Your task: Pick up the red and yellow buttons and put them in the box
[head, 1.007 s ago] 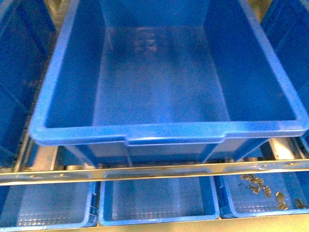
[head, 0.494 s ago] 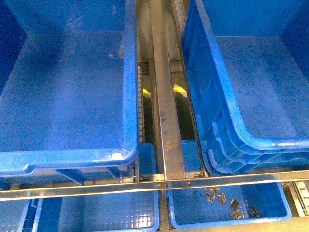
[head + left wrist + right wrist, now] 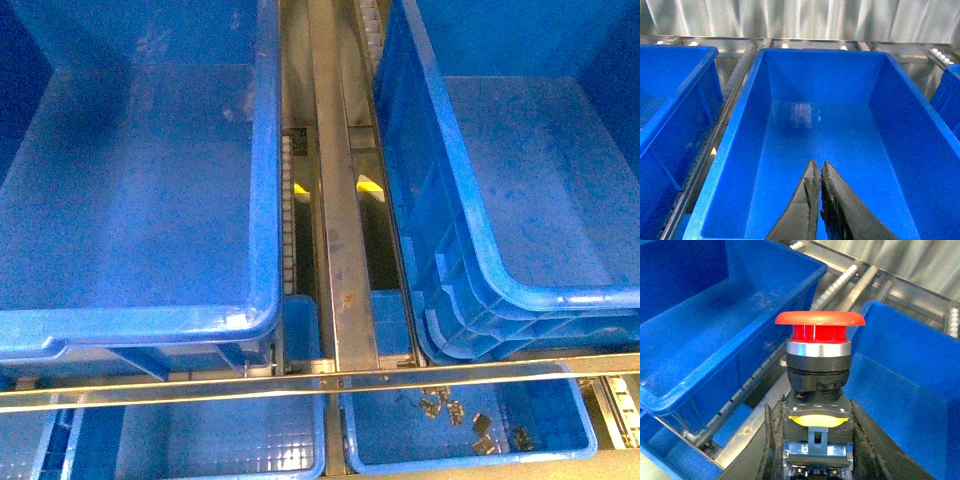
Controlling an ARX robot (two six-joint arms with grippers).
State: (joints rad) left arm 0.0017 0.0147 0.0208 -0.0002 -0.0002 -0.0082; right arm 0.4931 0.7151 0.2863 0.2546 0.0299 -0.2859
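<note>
"Red button (image 3: 819,319): where is it, and which way does it point?"

"Above the metal rail (image 3: 742,442), with one blue crate (image 3: 695,335) on one side of that rail and another crate (image 3: 910,385) on the other. Its long axis lies along the gripper's fingers. The mushroom cap leads away from the wrist and the grey contact block is at the rear."

"The right gripper (image 3: 815,412)?"

"Clamped on that contact block, with a black finger (image 3: 771,440) against each flank."

"The left gripper (image 3: 820,167)?"

"Tips pinched together with nothing between them, over the bare floor of a deep blue box (image 3: 730,165)."

"The front camera?"

"Neither arm shows. The rail runs away between two crates. Just beside its near end, a shallow tray (image 3: 580,440) holds small metal clips (image 3: 455,410)."
</note>
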